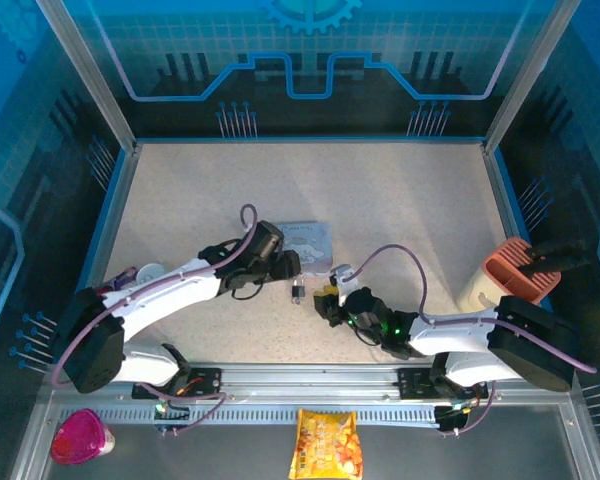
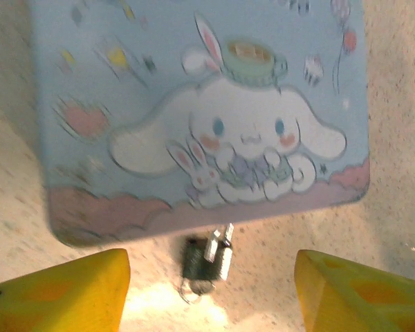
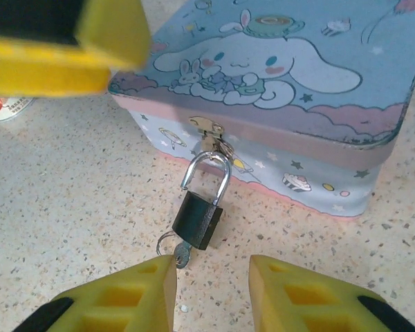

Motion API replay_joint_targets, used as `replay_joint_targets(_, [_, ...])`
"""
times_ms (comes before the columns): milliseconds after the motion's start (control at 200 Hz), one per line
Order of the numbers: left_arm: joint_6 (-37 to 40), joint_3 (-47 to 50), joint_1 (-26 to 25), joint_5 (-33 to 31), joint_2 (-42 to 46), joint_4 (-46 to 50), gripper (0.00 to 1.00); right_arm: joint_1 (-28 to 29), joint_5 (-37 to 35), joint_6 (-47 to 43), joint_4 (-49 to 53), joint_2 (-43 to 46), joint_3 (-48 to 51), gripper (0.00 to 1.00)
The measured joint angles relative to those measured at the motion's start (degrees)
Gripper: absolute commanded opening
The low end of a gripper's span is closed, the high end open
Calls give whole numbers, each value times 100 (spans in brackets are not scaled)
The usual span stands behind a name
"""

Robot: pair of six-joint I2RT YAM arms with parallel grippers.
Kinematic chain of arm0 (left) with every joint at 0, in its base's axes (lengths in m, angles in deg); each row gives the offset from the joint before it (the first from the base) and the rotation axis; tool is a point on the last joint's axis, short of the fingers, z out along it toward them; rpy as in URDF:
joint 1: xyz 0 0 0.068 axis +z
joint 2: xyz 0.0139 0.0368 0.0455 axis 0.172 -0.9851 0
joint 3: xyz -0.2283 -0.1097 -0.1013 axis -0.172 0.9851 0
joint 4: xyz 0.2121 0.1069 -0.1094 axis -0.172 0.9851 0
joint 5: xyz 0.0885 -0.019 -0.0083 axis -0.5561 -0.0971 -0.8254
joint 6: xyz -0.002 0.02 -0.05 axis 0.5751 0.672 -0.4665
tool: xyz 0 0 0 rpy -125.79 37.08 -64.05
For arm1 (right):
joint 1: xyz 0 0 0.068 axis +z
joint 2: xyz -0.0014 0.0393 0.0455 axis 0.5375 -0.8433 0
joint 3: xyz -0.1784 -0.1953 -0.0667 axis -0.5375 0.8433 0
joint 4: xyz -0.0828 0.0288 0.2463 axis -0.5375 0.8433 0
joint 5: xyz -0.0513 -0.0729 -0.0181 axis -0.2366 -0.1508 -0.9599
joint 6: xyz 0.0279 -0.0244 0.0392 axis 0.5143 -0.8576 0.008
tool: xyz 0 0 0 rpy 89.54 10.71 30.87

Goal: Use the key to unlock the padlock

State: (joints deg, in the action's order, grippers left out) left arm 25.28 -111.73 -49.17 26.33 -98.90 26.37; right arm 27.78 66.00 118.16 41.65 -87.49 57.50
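The dark padlock (image 3: 198, 219) hangs by its silvery shackle (image 3: 209, 174) from the hasp of the pale blue cartoon tin (image 3: 277, 69). One end of the shackle is lifted out of the body. The key (image 3: 182, 257) sticks out of the padlock's underside, a thin wire ring beside it. My right gripper (image 3: 211, 271) is open just in front of the padlock, its left fingertip beside the key head. My left gripper (image 2: 212, 270) is open wide above the padlock (image 2: 206, 263), at the tin's (image 2: 194, 104) front edge. In the top view both grippers (image 1: 285, 268) (image 1: 328, 300) flank the padlock (image 1: 297, 291).
A salmon holder (image 1: 515, 272) stands at the table's right edge and a small white cup (image 1: 150, 272) at the left. A pink container (image 1: 80, 437) and a snack bag (image 1: 325, 445) lie in front of the arm bases. The far half of the table is bare.
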Motion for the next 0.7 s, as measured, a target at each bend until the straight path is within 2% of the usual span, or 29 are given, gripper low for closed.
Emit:
replay_joint_targets(140, [396,-114,560,-66,-72,31,73,-284,306,920,79,-212,-31,34])
replay_joint_targets(320, [723,-459,1108,98,-743,-15,74,-511,684,1788,-404,-962,-39,33])
replay_joint_targets(515, [846,-599,1185,435,-1412,-146,74,-579,1010,2184,-944,-1742,-267,33])
replay_joint_targets(700, [837,-645,1189,544,-1517,-339,73,-643,1220,2330,-1224,-2212,-595,33])
